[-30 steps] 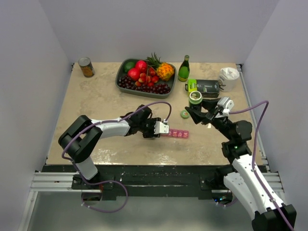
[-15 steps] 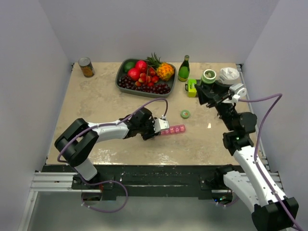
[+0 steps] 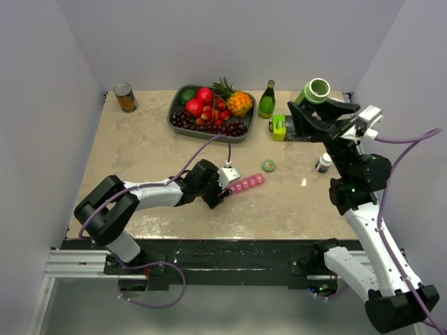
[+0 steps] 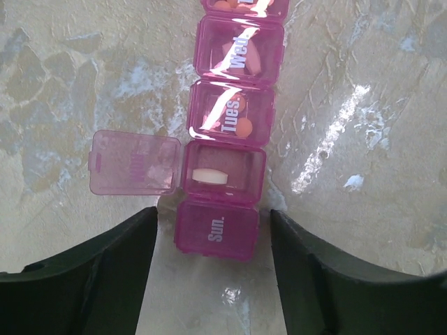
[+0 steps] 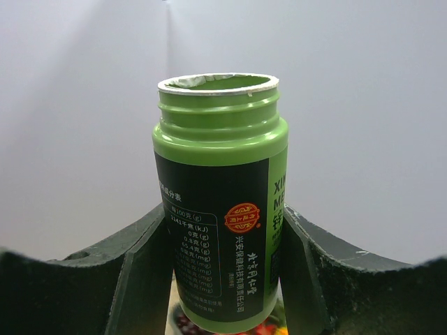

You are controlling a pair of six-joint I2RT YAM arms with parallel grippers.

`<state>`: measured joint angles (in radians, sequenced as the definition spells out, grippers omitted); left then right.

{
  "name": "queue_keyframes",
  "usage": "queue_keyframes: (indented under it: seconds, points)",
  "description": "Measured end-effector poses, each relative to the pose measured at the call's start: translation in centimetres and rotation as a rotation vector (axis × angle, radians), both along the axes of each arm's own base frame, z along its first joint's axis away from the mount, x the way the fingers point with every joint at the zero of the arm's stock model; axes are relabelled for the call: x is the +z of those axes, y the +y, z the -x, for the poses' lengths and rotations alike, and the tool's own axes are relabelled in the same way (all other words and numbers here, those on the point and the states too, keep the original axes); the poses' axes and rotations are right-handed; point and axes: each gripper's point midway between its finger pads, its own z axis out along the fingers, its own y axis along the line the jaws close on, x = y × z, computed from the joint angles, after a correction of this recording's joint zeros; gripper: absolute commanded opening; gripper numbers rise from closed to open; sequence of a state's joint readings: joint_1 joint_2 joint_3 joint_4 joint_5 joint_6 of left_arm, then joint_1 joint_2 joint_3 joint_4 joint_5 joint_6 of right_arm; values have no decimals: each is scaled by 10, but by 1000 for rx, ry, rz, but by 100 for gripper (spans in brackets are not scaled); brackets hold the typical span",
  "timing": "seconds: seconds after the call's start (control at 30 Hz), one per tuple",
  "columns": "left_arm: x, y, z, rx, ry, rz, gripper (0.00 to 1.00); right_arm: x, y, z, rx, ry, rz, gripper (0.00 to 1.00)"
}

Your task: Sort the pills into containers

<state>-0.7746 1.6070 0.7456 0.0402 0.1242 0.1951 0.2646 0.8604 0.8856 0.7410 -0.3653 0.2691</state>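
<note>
Pink organizer [image 4: 230,132] lies steadied between the left hand's [image 4: 213,215] parted fingers. The right hand [image 5: 222,213] grips an uncapped green bottle [image 5: 213,139], likely for pouring.

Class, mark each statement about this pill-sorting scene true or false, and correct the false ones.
1. The green bottle in the right gripper is uncapped. True.
2. The pill organizer's open compartment holds a white pill. True.
3. The open compartment is marked Wed. False: the Wed. compartment is shut; the open one sits between Sun. and Tues.
4. The left gripper holds the green cap. False: the cap lies on the table; the left gripper straddles the organizer's Sun. end.
</note>
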Motion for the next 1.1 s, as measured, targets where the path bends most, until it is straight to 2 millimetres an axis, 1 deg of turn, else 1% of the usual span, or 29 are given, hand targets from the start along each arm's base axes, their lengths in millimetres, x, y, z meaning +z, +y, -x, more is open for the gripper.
queue_keyframes:
  seconds: [0.03,0.1,0.13,0.2,0.27,0.37,0.47,0.53,0.6,0.63,0.7,0.73,0.8,0.87,0.9,0.93,1.1]
  points:
    - [1,0,1,7,1,7,78,0,-7,-5,-26,4,-6,0]
    - [6,1,2,21,3,24,81,-2,-16,-9,-53,9,2,0]
    - [10,0,2,25,-1,37,85,-7,-17,-11,-49,18,15,0]
    - [21,-2,2,34,-16,71,89,-30,-6,-10,3,55,67,0]
    - [34,-5,1,39,-34,109,93,-58,6,-10,46,112,153,0]
    - [61,-8,4,38,-70,186,94,-104,16,-17,71,227,337,0]
    - [89,-7,9,35,-114,261,94,-158,22,-25,120,378,531,0]
    - [107,-4,13,32,-148,302,94,-198,26,-28,169,494,659,0]
    - [124,2,15,39,-187,336,94,-239,31,-25,222,609,779,0]
    - [131,6,16,50,-205,348,94,-259,35,-21,251,664,836,0]
    - [145,18,13,91,-240,366,95,-294,43,-4,323,751,955,0]
    - [151,28,9,127,-253,369,95,-310,48,6,365,791,1016,0]
    - [160,53,-2,228,-296,356,96,-335,55,24,443,849,1129,0]
    - [166,76,-10,326,-339,328,96,-354,60,38,505,893,1225,0]
    - [168,89,-13,377,-360,308,96,-361,61,42,529,915,1260,0]
    - [169,97,-14,409,-373,292,96,-367,63,44,550,933,1292,0]
    - [175,138,-14,566,-445,200,99,-392,70,38,570,996,1394,0]
